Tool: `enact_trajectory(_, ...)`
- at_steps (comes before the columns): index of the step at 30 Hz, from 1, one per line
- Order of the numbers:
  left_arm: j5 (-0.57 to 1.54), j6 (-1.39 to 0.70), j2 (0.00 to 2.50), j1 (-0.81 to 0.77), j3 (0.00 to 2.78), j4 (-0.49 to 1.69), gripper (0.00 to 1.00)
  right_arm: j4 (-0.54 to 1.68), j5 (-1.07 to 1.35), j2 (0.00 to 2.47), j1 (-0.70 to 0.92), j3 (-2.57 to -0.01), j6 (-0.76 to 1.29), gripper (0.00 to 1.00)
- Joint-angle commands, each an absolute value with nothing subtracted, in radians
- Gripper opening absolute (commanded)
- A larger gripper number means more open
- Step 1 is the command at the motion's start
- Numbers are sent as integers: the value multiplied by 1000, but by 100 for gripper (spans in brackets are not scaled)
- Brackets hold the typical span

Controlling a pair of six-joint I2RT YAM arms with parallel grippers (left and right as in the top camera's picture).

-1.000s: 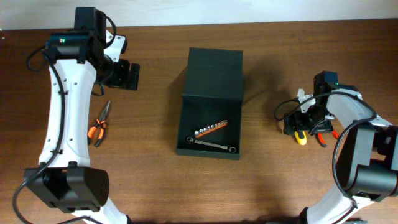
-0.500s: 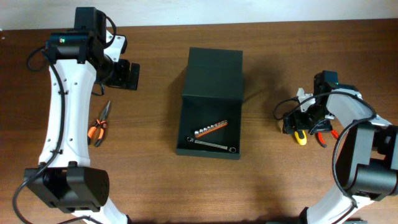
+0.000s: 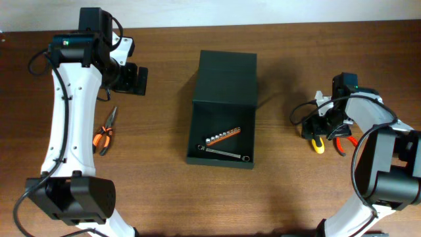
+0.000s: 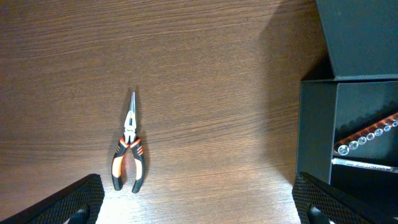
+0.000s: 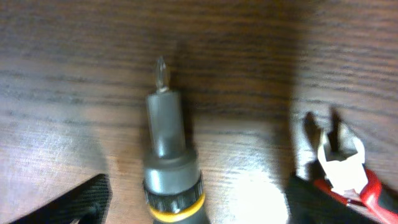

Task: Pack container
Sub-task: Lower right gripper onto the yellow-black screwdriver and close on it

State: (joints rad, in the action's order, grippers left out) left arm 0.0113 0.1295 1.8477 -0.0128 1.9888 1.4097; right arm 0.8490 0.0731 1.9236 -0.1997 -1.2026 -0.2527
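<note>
At the centre of the desk [image 3: 164, 191], the container [image 3: 225, 79] stands open, with its flap lid folded back toward the far edge. Inside the compartment lie an orange socket rail [image 3: 222, 137] set diagonally and a metal wrench [image 3: 227, 154] nearer the front wall.

Left side: the left end effector [image 4: 208, 205] is released. Its two fingertips show at the bottom corners of the left wrist view, wide apart, with nothing between them. It hangs above bare desk, between the container's left wall and a pair of orange-and-black needle-nose pliers [image 4: 129, 155]. The pliers lie flat on the desk, well apart from the container, tip pointing away from the wrist camera.

Right side: the right end effector [image 5: 196, 202] is low over the desk, well to the right of the container. Its fingers stand on either side of a grey screwdriver [image 5: 169, 149] with a yellow band, and a gap shows on each side, so it is released and not grasping. Red-handled cutters [image 5: 339, 162] lie just beside the screwdriver
</note>
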Motion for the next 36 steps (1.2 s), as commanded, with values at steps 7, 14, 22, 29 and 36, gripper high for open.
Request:
enact_trajectory(7,22,117,1832,-13,1992,1406,99,848,125,1991,-202,-1175,-258,82)
enact_trajectory(14,22,117,1832,-13,1992,1406,99,857,125,1991,-202,-1175,-258,80)
enact_trajectory(22,22,117,1832,-13,1992,1404,99,870,120,1991,-202,-1175,-257,78)
enact_trajectory(29,22,117,1832,-13,1992,1399,99,877,89,1991,-202,-1175,-246,79)
enact_trajectory(36,22,117,1832,-13,1992,1399,99,875,47,1991,-202,-1175,-223,82)
